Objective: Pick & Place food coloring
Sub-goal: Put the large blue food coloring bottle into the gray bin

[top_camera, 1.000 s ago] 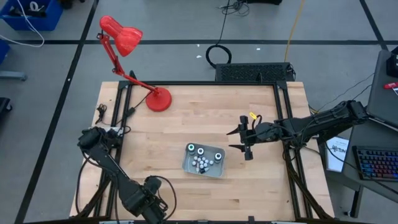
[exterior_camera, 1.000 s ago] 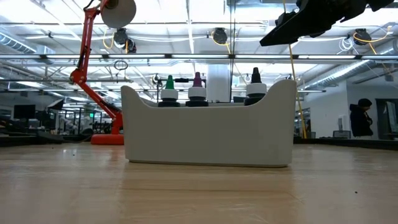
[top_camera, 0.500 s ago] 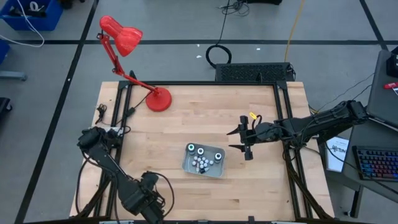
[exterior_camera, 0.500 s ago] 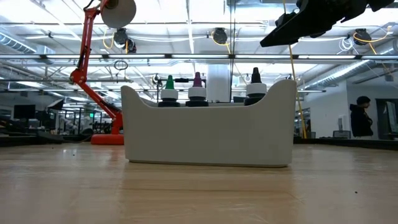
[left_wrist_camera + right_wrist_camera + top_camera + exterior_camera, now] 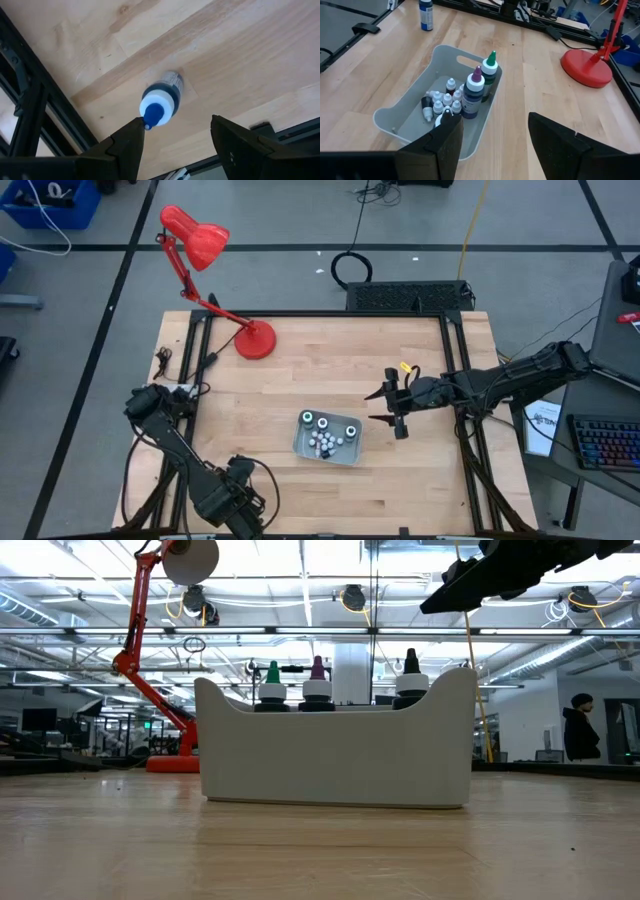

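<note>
One blue bottle [image 5: 161, 104] stands alone under the left gripper [image 5: 177, 142], fingers spread; a skewed descent could topple it.

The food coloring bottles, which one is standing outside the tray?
The blue-capped bottle, alone on the bare wood near the table's edge, under the open left gripper. The green-tipped and purple-tipped bottles stand inside the tray.
</note>
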You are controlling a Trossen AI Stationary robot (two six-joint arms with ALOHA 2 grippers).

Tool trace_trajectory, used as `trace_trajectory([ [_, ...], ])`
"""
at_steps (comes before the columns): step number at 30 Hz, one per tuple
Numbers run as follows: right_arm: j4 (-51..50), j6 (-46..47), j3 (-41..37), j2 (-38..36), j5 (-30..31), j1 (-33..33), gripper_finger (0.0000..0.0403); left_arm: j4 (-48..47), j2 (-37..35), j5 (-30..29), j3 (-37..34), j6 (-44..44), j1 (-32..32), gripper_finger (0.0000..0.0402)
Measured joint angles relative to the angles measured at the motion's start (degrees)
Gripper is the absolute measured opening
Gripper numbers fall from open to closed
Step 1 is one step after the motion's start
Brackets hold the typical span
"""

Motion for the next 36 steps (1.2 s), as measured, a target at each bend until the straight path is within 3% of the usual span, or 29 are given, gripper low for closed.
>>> trace_trajectory([
  [27,0.0,1.01,0.0,0.02,-0.35,0.0,0.0212,-1.23,0.04,0.07,-0.05,-0.72,0.0,0.023],
  [36,0.02,1.01,0.0,0.02,-0.35,0.0,0.0212,3.32,0.04,3.22,-5.71,0.22,0.07,0.023],
])
